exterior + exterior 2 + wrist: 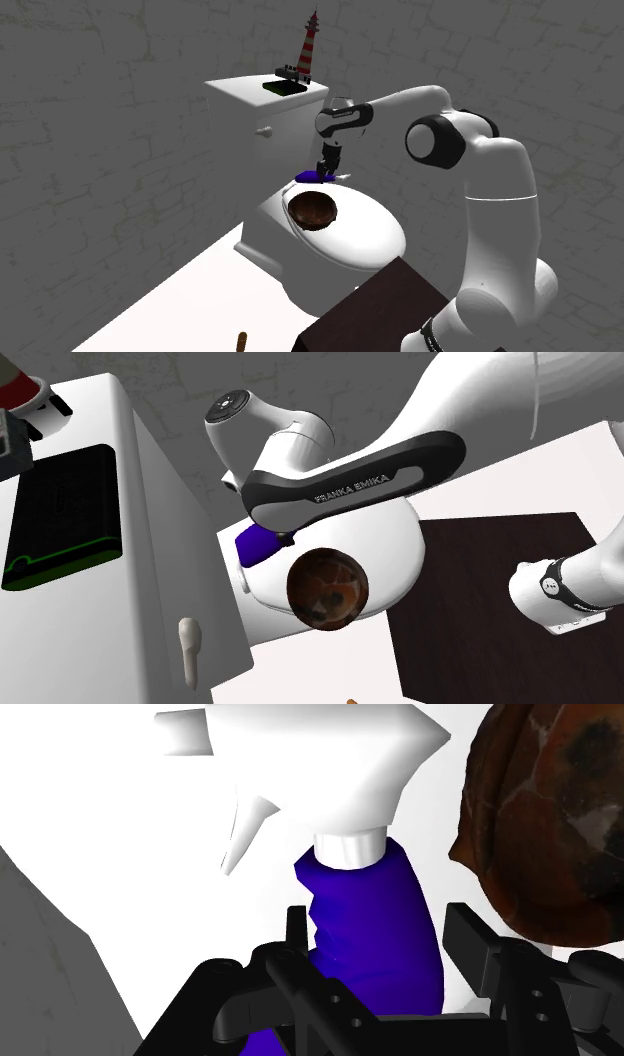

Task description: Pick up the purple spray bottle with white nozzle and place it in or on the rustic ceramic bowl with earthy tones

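- Gripper stands over the purple bottle, shoulder view's centre; grip cannot be told.
- Brown bowl sits just below, on the toilet lid.

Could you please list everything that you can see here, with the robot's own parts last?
toilet: one, white, lid shut, against the grey wall
flush handle: one, white, on the tank's front
spray bottle: one, purple with white nozzle, lying on the toilet lid near the tank
bowl: one, mottled brown, on the toilet lid beside the bottle
lighthouse figure: one, red and white stripes, on the tank
flat object: one, black with green edge, on the tank
small object: one, brown, on the floor
stand: one, dark brown
arm: one, white
claw: one, black, open astride the bottle
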Controlling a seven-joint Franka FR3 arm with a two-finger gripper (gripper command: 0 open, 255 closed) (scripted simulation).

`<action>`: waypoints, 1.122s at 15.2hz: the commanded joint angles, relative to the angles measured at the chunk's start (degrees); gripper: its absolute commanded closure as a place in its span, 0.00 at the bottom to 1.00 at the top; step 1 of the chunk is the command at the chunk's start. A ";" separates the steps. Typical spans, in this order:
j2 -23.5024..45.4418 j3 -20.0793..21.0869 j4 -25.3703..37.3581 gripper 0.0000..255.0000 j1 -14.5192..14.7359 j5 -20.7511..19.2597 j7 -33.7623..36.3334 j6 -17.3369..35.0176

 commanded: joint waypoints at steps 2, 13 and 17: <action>-1.07 -0.10 0.65 1.00 0.01 -0.14 0.06 -1.73; -4.42 -0.37 3.92 1.00 0.08 -0.59 0.34 -8.32; -5.31 -0.45 5.61 1.00 0.07 -0.72 0.43 -10.90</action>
